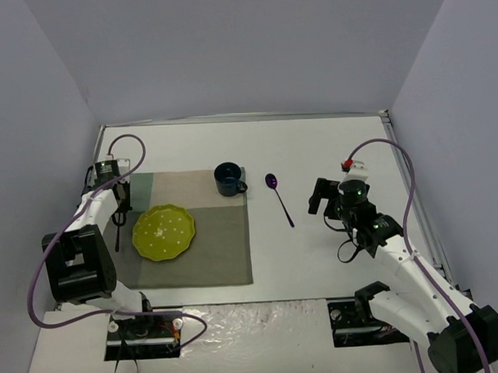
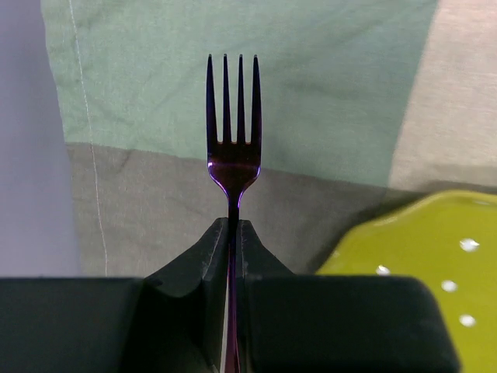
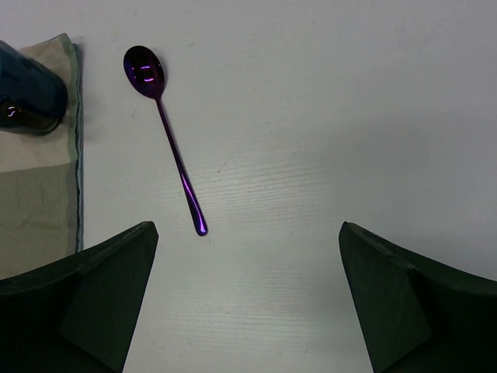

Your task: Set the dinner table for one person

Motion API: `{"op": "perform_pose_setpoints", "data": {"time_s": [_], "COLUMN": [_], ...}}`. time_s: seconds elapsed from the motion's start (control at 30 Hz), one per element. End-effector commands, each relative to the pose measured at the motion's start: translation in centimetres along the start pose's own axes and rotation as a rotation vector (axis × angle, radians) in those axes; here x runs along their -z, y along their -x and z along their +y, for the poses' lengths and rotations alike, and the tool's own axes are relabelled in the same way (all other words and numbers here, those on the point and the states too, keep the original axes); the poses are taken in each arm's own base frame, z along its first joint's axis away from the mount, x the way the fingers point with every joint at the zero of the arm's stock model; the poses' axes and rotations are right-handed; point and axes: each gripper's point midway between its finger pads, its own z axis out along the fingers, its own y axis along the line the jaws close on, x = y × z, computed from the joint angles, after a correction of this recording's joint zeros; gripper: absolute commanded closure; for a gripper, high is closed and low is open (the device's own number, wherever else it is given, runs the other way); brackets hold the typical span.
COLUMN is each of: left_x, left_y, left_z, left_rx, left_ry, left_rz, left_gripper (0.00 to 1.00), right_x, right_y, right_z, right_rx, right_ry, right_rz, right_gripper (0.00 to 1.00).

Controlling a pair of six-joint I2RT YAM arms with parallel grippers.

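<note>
Within L gripper [image 2: 234,237], fork [image 2: 233,151] handle mostly hidden.

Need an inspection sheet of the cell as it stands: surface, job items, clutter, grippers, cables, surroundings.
Surface: white dinner table; patchwork placemat on its left half.
Job's things: green plate on the placemat; blue mug at the placemat's far right corner; purple spoon on bare table right of the placemat; purple fork in the left gripper.
Clutter: nothing seen.
Grippers: left shut on the fork, over the placemat beside the plate; right gripper open, over bare table near the spoon's handle.
Cables: purple cables loop along both arms.
Surroundings: plain grey walls.
</note>
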Motion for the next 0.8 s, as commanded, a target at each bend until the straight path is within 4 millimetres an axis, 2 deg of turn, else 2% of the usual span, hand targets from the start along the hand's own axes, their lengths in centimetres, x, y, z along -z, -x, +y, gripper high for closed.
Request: {"op": "perform_pose_setpoints", "data": {"time_s": [0.0,0.17,0.33,0.77], "left_x": [0.2,0.0,-0.3,-1.7], "left_y": [2.7,1.4,0.1,-1.0], "left_z": [3.2,4.2,4.2,3.6], "left_rx": [0.046,0.029,-0.005,-0.063], "left_ry": [0.033,0.058,0.069,0.027], "left_rz": [-0.158,-0.157,-0.136,-0.076], "left_gripper": [1.0,1.0,1.0,1.0], "right_x": [0.3,0.5,0.7,0.8], "right_y": [2.1,1.8,1.6,1.2], "right_z": [1.3,2.3,2.4,2.7], "right_rx": [0.013,0.037,0.05,0.067], "right_ry": [0.045,0.072,0.073,0.082], "right_rz": [-0.073,-0.071,-0.076,-0.076], "right_gripper": [0.0,0.0,0.0,0.0]}}
